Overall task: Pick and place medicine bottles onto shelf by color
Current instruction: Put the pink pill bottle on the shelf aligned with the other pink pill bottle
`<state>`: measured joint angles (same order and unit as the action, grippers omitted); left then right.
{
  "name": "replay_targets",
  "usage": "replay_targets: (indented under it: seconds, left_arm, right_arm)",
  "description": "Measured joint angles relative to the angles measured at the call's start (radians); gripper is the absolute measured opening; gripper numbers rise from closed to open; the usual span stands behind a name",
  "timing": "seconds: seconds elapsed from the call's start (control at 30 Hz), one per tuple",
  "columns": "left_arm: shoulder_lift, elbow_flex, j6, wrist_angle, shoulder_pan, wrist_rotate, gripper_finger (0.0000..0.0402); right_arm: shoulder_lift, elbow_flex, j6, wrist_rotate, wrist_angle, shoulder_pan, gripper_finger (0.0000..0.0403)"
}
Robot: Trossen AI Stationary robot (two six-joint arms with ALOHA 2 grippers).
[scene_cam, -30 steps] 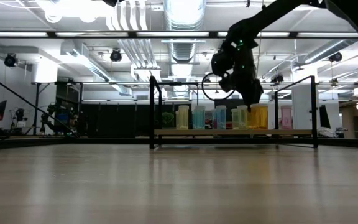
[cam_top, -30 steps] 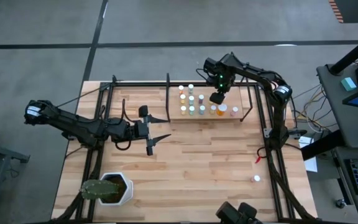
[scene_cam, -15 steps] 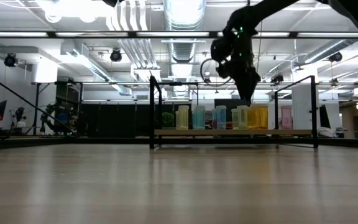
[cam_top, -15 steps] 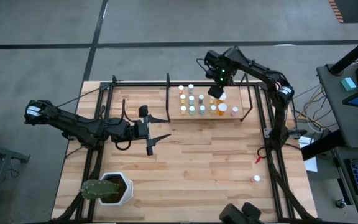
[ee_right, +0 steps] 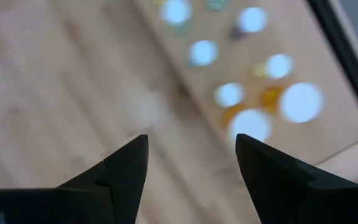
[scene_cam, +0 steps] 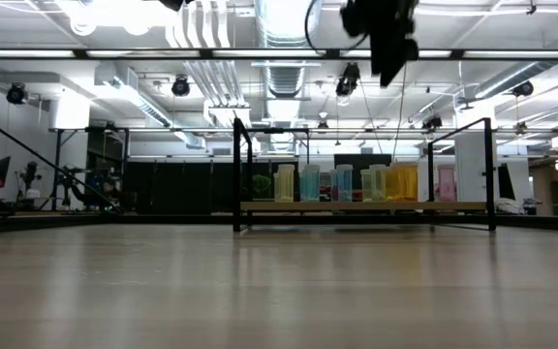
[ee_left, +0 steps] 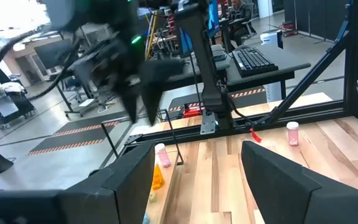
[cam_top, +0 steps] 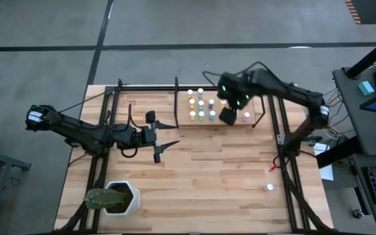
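The shelf [cam_top: 183,118] stands at the table's far middle, a light board inside black bars. Several medicine bottles [cam_top: 201,104] stand upright on it in rows; the low view shows them as yellow, teal, orange and pink bottles [scene_cam: 342,182]. One pink bottle [cam_top: 269,188] stands alone on the table near the right edge, also seen in the left wrist view as a pink bottle [ee_left: 292,132]. My right gripper [cam_top: 227,116] hangs high over the shelf's near edge, open and empty [ee_right: 191,155]. At the table's left middle my left gripper [cam_top: 177,134] waits, level, open and empty.
A white hexagonal plant pot [cam_top: 116,198] stands at the near left corner. A small red object [cam_top: 271,168] lies by the right frame. Black frame bars [cam_top: 281,140] run along the table's left and right sides. Bare wood [cam_top: 207,170] lies between the shelf and the near edge.
My right gripper has risen from just above the bottles on the shelf's right part to well above the shelf. It has also come toward the table's near edge and tipped a little more steeply down. The bottles stand as before.
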<state>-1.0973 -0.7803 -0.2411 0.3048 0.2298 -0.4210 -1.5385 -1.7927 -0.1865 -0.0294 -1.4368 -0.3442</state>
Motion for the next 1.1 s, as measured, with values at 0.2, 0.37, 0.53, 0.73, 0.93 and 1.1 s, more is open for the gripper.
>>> replay_targets:
  seconds: [0.2,0.37,0.53,0.73,0.93,1.1]
  left_arm:
    - [0.0,0.0,0.003,0.0,0.001,0.0,0.0224]
    - [0.0,0.0,0.003,0.0,0.006,0.0,0.0224]
    - [0.0,0.0,0.003,0.0,0.008,0.0,0.0224]
    - [0.0,0.0,0.0,-0.009,0.008,0.0,0.0224]
    - [0.0,0.0,-0.001,-0.018,0.008,0.0,0.0224]
    - [0.0,0.0,-0.001,-0.045,0.008,0.0,0.0224]
  right_arm:
    - [0.088,0.016,-0.225,0.0,-0.003,0.218,0.0231]
    - [0.108,0.016,-0.458,-0.01,-0.002,0.393,0.0235]
    - [0.083,0.022,-0.683,-0.033,-0.004,0.525,0.0263]
    - [0.046,0.066,-0.871,-0.085,-0.02,0.661,0.0291]
    - [0.038,0.164,-1.103,-0.086,-0.016,0.788,0.029]
    - [0.049,0.264,-1.311,-0.137,0.032,0.887,0.0281]
